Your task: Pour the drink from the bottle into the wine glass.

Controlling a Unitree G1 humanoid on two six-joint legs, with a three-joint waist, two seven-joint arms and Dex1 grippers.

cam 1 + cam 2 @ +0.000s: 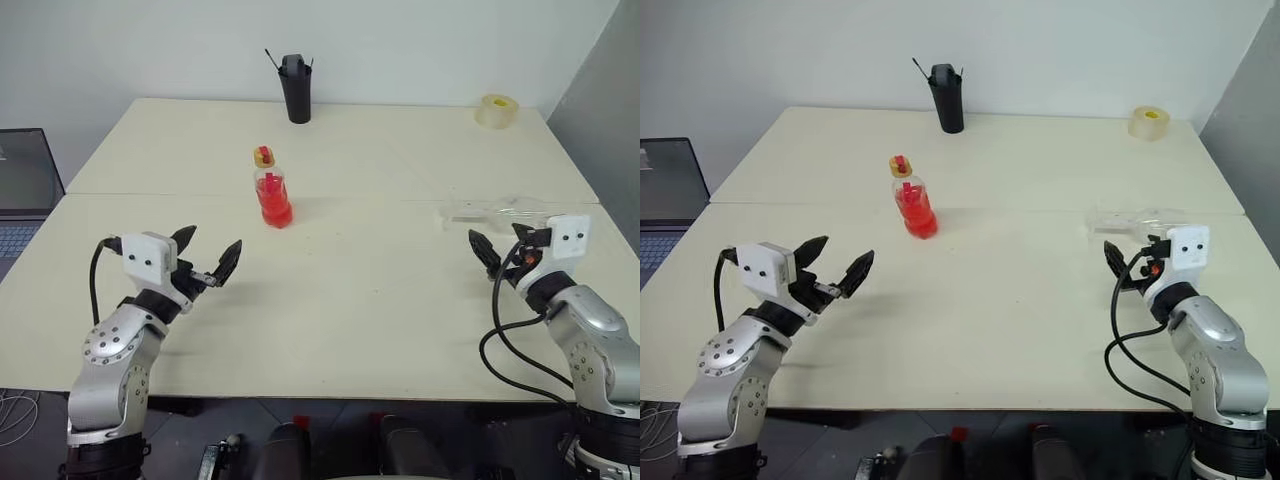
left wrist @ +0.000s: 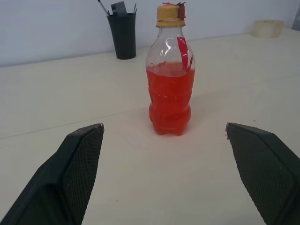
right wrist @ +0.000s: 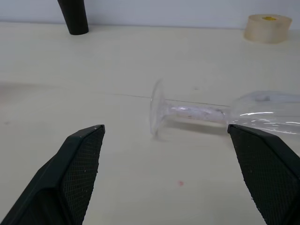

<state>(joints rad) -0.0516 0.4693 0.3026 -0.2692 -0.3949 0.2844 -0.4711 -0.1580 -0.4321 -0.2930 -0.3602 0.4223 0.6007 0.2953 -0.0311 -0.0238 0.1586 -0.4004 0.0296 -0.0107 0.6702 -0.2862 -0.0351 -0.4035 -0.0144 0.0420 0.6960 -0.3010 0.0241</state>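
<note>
From the head views, a small clear plastic bottle (image 1: 271,190) with a yellow-and-red cap stands upright near the middle of the cream table (image 1: 330,320), roughly two-thirds full of translucent red-pink drink (image 1: 274,207). A clear stemmed wine glass (image 1: 495,211) lies on its side toward the right edge. A tall black cup (image 1: 295,90) holding utensils stands at the far edge, and a pale roll of tape (image 1: 496,110) sits at the far right corner.

The left gripper (image 1: 207,260) hovers at the near left, fingers spread wide and empty. The right gripper (image 1: 502,247) hovers at the near right, just nearer than the glass, holding nothing.

In the left wrist view, the bottle stands between the parted fingers (image 2: 75,168), well apart from them.

In the right wrist view, the fallen glass's round foot faces left, bowl to the right, beyond the wide-open fingers (image 3: 77,164).
</note>
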